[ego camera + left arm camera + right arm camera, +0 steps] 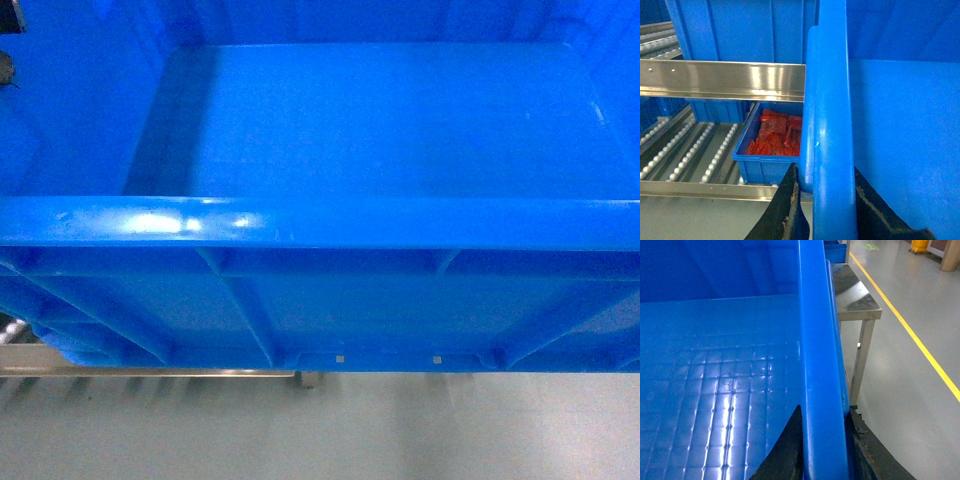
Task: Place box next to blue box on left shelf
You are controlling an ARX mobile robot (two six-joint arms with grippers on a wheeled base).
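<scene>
Left of the box [827,130], the left shelf [685,152] shows rows of small white rollers between grey rails, with a bright steel rail [722,80] crossing in front of it. A large blue crate [740,27] stands on an upper level behind that rail, and a small blue bin [760,167] of red packets [775,135] sits on the rollers just beside the box wall. The left gripper [825,205] clamps the box's left rim, one dark pad inside and one outside. The box fills the head view, its floor bare. The right gripper [822,440] grips the right rim likewise. Right of the box stands a steel table [855,297], and beyond it a yellow floor line [910,330]. No writing is readable
</scene>
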